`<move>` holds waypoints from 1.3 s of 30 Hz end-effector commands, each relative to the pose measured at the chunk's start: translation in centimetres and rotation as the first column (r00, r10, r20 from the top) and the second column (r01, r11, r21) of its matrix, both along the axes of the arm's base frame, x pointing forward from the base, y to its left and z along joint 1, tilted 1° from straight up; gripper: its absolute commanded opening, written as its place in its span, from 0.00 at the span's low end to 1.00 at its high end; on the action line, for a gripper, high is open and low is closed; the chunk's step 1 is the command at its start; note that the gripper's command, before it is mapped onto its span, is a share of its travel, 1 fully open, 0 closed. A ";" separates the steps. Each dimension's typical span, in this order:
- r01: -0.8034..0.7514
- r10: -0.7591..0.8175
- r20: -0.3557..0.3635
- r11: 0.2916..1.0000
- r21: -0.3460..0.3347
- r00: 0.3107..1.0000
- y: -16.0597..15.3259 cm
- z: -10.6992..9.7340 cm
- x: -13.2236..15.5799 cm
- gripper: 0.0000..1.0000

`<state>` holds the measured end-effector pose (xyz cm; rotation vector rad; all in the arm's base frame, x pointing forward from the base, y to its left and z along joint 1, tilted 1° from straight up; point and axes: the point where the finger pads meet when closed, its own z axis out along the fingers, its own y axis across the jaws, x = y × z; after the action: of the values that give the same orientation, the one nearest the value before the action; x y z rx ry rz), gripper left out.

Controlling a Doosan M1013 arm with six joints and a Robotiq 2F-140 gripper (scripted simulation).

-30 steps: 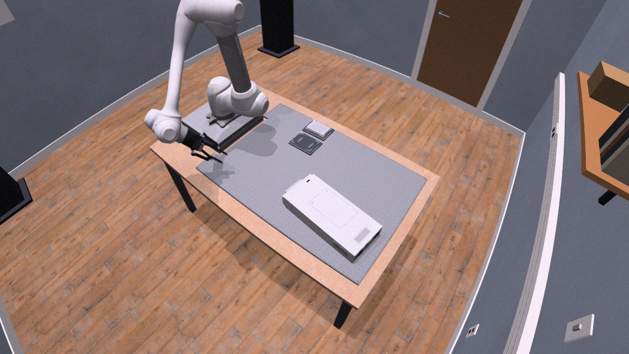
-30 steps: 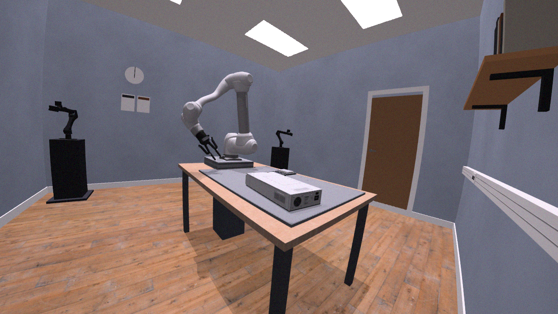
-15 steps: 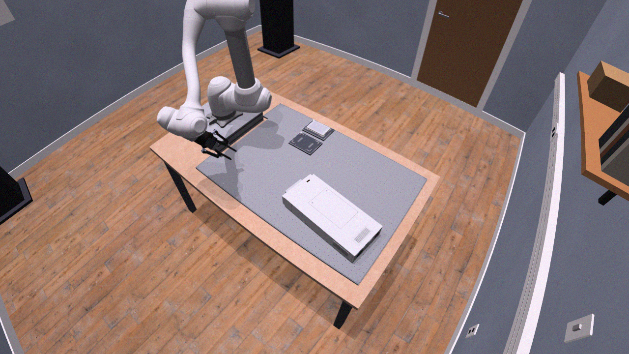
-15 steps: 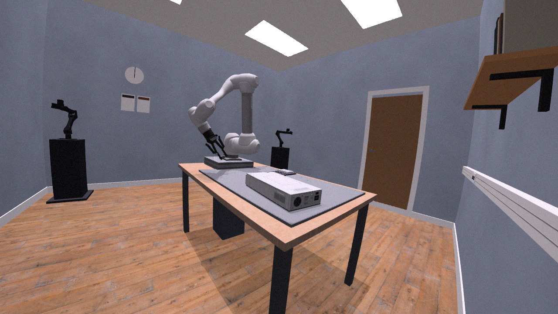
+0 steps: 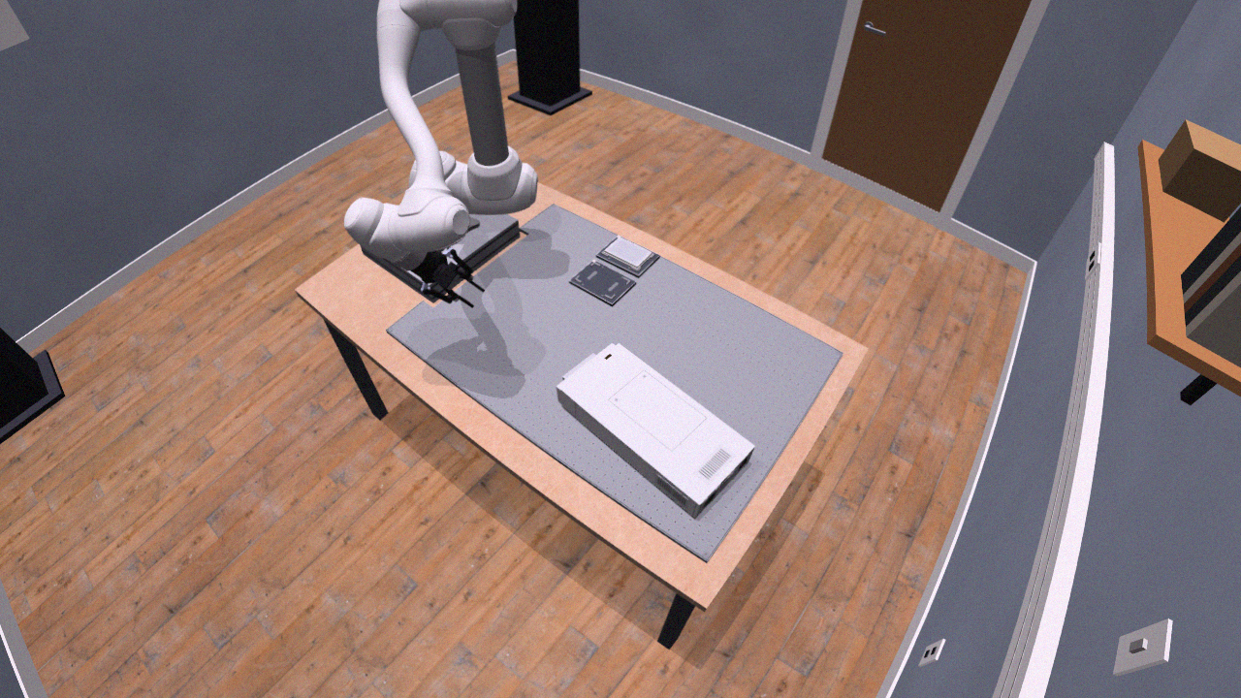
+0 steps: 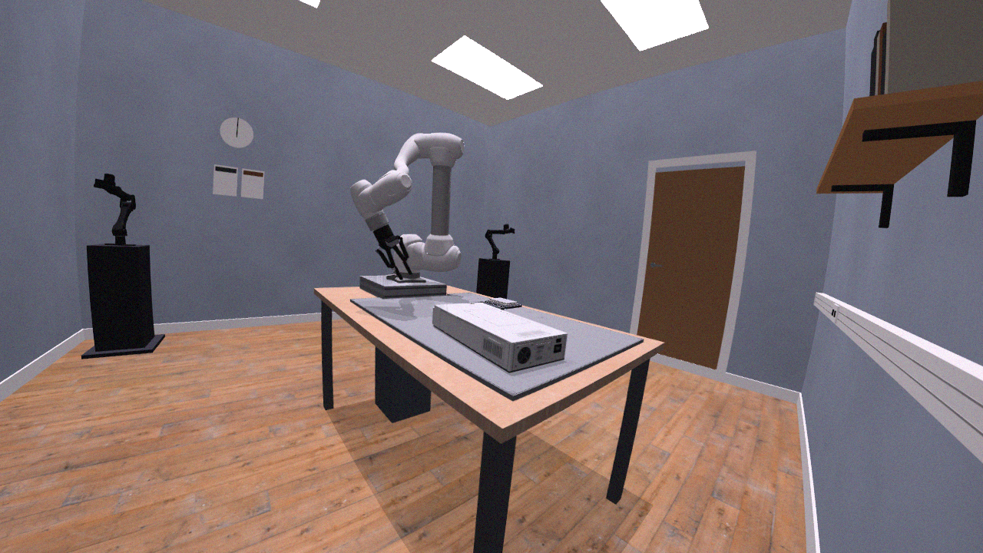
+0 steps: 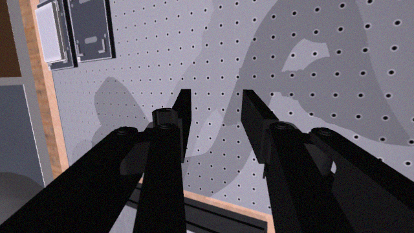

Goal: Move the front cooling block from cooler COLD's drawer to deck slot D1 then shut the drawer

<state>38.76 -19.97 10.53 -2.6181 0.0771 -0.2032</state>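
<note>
The cooler COLD [image 5: 663, 412] [image 6: 481, 322] is a long white box on the grey perforated deck. Its drawer end faces the robot and is hidden in part; no blocks or tubes show, and I cannot tell whether the drawer is fully shut or the lamp lit. Slot D1 [image 5: 603, 282] [image 7: 90, 26] is a dark plate with pale locators and nothing on it. Beyond it, slot D2 bears a pale flat-topped object [image 5: 628, 252] [image 7: 48, 35]. My gripper [image 5: 478, 298] [image 6: 404, 276] [image 7: 216, 105] is open partway and empty, above the deck's robot end, away from cooler and slots.
The arm's base stands on a low grey plinth [image 5: 496, 236] [image 6: 405, 289] at the table's far end, close to the gripper. A wooden table border [image 5: 521, 447] [image 6: 584, 385] [image 7: 59, 142] surrounds the deck. The arm casts shadows over the deck.
</note>
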 end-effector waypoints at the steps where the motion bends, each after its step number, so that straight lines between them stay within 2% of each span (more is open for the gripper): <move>1: -0.019 0.018 -0.035 1.000 -0.025 0.999 1.2 0.4 0.7 0.35; 4: -0.039 0.035 -0.073 0.998 -0.057 0.997 2.2 0.7 1.2 0.35; 8: -0.040 0.036 -0.076 0.997 -0.060 0.996 2.9 1.0 1.5 0.35; 10: -0.060 0.049 -0.111 0.994 -0.096 0.993 3.6 1.2 1.9 0.35; 14: -0.061 0.049 -0.112 0.993 -0.098 0.992 4.9 1.7 2.6 0.35; 16: -0.079 0.059 -0.142 0.987 -0.138 0.988 5.6 2.0 2.9 0.35; 19: -0.079 0.059 -0.143 0.987 -0.139 0.988 6.6 2.4 3.4 0.35; 21: -0.095 0.065 -0.167 0.979 -0.182 0.984 7.3 2.7 3.7 0.35; 25: -0.095 0.065 -0.167 0.979 -0.182 0.984 8.0 3.0 4.0 0.35; 27: -0.109 0.067 -0.185 0.968 -0.227 0.980 8.6 3.3 4.3 0.35; 31: -0.109 0.067 -0.185 0.968 -0.227 0.980 10.0 3.9 5.0 0.35; 33: -0.120 0.067 -0.197 0.955 -0.272 0.978 10.6 4.3 5.3 0.35; 36: -0.120 0.067 -0.197 0.955 -0.272 0.978 11.6 4.8 5.7 0.35; 38: -0.128 0.065 -0.201 0.940 -0.318 0.977 12.3 5.1 6.0 0.35; 39: -0.128 0.065 -0.201 0.940 -0.318 0.977 12.6 5.3 6.1 0.35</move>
<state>44.43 -8.17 15.31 -2.9242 -0.0168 0.0702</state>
